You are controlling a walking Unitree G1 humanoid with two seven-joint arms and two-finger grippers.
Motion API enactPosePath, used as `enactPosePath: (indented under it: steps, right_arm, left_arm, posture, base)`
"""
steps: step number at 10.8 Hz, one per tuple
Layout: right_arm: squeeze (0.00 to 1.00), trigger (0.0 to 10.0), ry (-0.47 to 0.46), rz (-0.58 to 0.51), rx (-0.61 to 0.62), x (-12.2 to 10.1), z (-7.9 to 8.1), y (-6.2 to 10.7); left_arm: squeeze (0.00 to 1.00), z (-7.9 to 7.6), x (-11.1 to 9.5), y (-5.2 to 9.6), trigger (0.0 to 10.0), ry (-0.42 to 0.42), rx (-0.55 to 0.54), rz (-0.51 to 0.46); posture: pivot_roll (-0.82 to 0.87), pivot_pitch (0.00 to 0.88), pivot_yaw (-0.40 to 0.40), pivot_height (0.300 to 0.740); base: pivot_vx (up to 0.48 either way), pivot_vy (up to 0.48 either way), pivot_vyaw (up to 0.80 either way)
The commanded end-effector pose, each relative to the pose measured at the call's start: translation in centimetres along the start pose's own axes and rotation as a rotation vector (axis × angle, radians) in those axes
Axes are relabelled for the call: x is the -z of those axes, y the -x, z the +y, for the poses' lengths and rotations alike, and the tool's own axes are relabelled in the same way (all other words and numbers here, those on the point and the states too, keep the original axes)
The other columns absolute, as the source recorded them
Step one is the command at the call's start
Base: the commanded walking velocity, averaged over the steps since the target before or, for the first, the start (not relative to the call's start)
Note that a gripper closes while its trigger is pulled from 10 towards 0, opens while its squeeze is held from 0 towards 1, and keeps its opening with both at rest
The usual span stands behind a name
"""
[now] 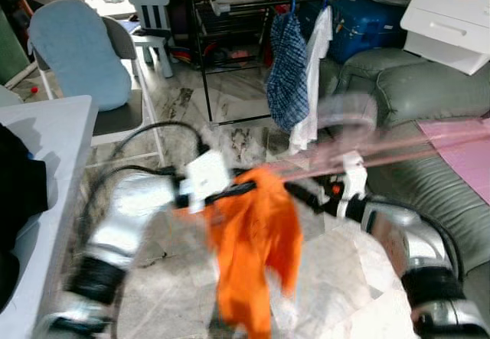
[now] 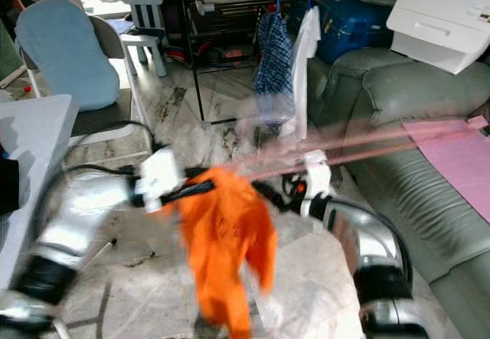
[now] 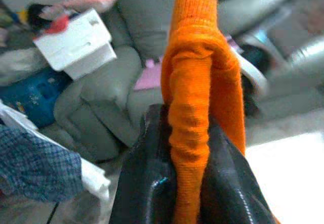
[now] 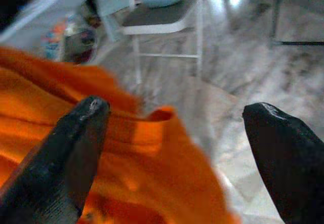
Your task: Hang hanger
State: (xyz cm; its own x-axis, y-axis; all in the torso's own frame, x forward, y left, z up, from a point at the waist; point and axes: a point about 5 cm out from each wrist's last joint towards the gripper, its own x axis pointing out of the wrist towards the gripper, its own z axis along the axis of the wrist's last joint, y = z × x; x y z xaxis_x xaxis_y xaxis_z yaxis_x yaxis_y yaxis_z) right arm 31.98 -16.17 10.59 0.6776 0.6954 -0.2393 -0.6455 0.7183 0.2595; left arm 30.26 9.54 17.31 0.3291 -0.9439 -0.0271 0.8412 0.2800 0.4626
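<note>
The left gripper (image 3: 190,183) has its two black fingers pinched on a fold of the orange garment (image 1: 253,255), a soft ribbed knit that bunches into a thick roll between them and hangs loose below, well above the marble floor (image 1: 184,102). Held up like that, the cloth looks bunched on a hanger already in it. The right gripper (image 4: 177,133) stands with its fingers wide apart, just beside the garment's edge, nothing between them. Across the head views runs a pale pink streak (image 1: 398,151), long and thin, very blurred; it may be the hanger, reaching from inside the garment toward the green sofa (image 1: 429,94), but I cannot tell its shape. Beyond, a black metal drying rack (image 1: 230,17) already carries a blue checked cloth (image 1: 288,71) and a white one (image 1: 312,86), so that seems the likely place for hanging. The sofa looks smooth and padded, leather-like, and a white counter (image 1: 53,132) stands at the robot's left.
</note>
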Motion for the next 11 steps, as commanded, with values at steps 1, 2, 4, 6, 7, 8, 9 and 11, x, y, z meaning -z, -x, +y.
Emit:
enactPosePath:
  steps: [1, 2, 4, 6, 7, 8, 9, 11]
  right_arm:
    - [0.00, 10.0, 0.026, -0.015, -0.048, -0.6, 0.7, -0.1]
    - [0.00, 10.0, 0.035, -0.017, -0.054, -0.6, 0.8, 0.0]
    - [0.00, 10.0, 0.030, -0.034, -0.090, -0.7, 1.3, -0.1]
    - [0.00, 10.0, 0.042, -0.023, -0.103, -0.3, 1.6, 0.3]
    - [0.00, 10.0, 0.032, 0.003, -0.109, 0.5, 1.7, 0.9]
    - [0.00, 10.0, 0.022, 0.022, -0.128, 1.2, 2.2, 1.1]
    - [0.00, 10.0, 0.018, 0.042, -0.145, 1.9, 2.7, 1.1]
    - [0.00, 10.0, 0.027, 0.073, -0.156, 2.9, 3.4, 0.7]
  left_arm:
    - [0.00, 0.9, -0.7, 0.0, 0.0, -0.014, -0.041, -0.032]
    - [0.00, 0.8, -1.0, -0.3, 0.0, 0.017, -0.041, -0.063]
    - [0.00, 0.5, -1.4, -0.9, 0.0, 0.053, -0.041, -0.095]
    - [0.00, 1.7, 0.2, 0.0, 0.0, -0.030, -0.135, -0.012]
    - [0.00, 3.2, 0.2, 0.6, 0.0, -0.060, -0.251, -0.002]
    - [0.00, 4.1, -0.5, 0.5, 0.0, -0.066, -0.317, -0.027]
    - [0.00, 4.5, -0.8, 0.3, 0.5, -0.075, -0.348, -0.043]
    - [0.00, 4.1, -1.1, -0.4, 0.0, -0.039, -0.321, -0.089]
  posture:
    - [-0.11, 0.038, 0.020, 0.740]
    - [-0.11, 0.038, 0.018, 0.740]
    - [-0.10, 0.036, 0.016, 0.740]
    - [-0.11, 0.036, 0.018, 0.740]
    - [-0.11, 0.040, 0.022, 0.740]
    - [-0.11, 0.040, 0.021, 0.740]
    - [-0.11, 0.040, 0.021, 0.740]
    - [-0.10, 0.042, 0.022, 0.740]
  base:
    - [0.000, 0.000, 0.00]
    - [0.000, 0.000, 0.00]
    - [0.000, 0.000, 0.00]
    - [0.000, 0.000, 0.00]
    - [0.000, 0.000, 0.00]
    - [0.000, 0.000, 0.00]
    - [0.000, 0.000, 0.00]
    - [0.000, 0.000, 0.00]
